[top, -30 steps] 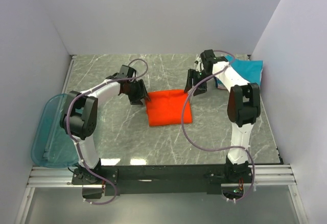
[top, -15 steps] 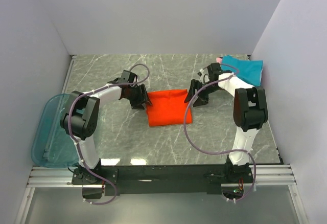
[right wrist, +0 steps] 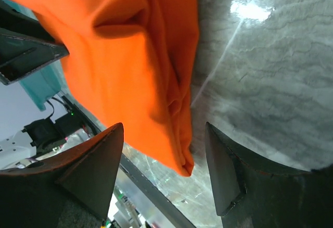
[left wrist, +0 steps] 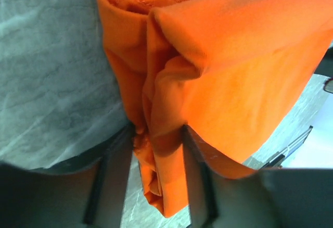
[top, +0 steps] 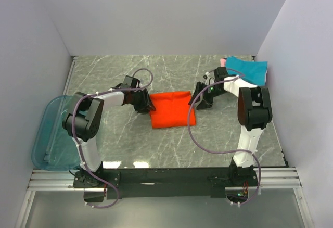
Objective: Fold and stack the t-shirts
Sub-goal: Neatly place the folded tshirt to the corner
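Left pincer (top: 141,102) and right pincer (top: 200,99) flank the bright orange-red folded cloth t-shirt (top: 170,109) at centre frame overhead. Left wrist view: jaws pinching its bunched edge, lower centre. Right wrist view: jaws spread wide astride the opposite edge; both should grip all layers before lifting together.

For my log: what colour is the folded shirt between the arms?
Bright orange-red cloth t-shirt; left wrist view.

The grey marble table (top: 171,139) carries an orange t-shirt (top: 170,109) and a teal-and-pink stack (top: 248,70).
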### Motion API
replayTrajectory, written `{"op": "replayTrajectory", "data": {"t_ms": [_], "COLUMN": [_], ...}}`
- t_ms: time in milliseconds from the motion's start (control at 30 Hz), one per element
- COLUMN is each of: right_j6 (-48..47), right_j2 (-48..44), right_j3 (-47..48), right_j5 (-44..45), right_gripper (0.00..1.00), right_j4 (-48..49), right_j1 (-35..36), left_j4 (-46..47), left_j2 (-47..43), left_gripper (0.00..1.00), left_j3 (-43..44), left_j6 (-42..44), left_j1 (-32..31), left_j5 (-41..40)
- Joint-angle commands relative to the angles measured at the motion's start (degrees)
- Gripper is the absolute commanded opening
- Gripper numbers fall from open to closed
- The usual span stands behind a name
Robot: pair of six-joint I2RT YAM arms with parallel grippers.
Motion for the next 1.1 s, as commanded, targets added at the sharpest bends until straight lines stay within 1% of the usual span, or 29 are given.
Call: {"op": "replayTrajectory", "data": {"t_ms": [0, 67, 100, 267, 300, 400, 500, 667, 933, 1067], "right_j6": [-0.3, -0.1, 0.1, 0.9, 0.9, 1.1, 1.2, 2.1, 2.7, 3.5], "right_j2": [1.1, 1.5, 1.8, 2.9, 3.2, 4.1, 4.9, 6.3, 7.8, 8.5], "right_j3": [1.3, 1.2, 1.1, 0.3, 0.3, 0.5, 0.7, 0.7, 0.2, -0.2], "right_j5": [-1.6, -1.6, -1.6, -1.5, -1.6, -1.0, -0.8, -1.1, 0.1, 0.3], "right_gripper": [0.7, 0.7, 0.7, 0.71, 0.71, 0.71, 0.71, 0.71, 0.7, 0.67], "right_j4": [1.8, 2.3, 2.5, 4.4, 4.6, 4.8, 5.3, 6.7, 8.7, 10.2], "right_j1": [-0.3, -0.3, -0.3, -0.3, -0.2, 0.0, 0.6, 2.1, 5.9, 7.0], "left_j4": [3.2, 3.0, 2.7, 0.7, 0.4, 0.0, -0.4, -1.3, -1.2, -1.2], "left_j2": [1.5, 1.9, 2.0, 3.3, 3.6, 3.9, 4.4, 5.5, 5.6, 5.8], "left_gripper": [0.47, 0.42, 0.38, 0.27, 0.24, 0.16, 0.11, 0.07, 0.05, 0.05], "left_j3": [-0.7, -0.6, -0.6, 0.3, 0.5, 0.3, 0.2, 0.2, -1.4, -1.3], "left_j6": [0.9, 1.3, 1.5, 3.0, 3.3, 3.9, 4.5, 5.4, 6.5, 6.7], "left_j1": [-0.2, -0.2, -0.2, -0.1, -0.1, -0.1, -0.1, 0.0, 0.0, 0.1], "left_j5": [1.5, 1.6, 1.4, 0.8, 0.6, 0.3, 0.1, -0.1, 0.0, 0.4]}}
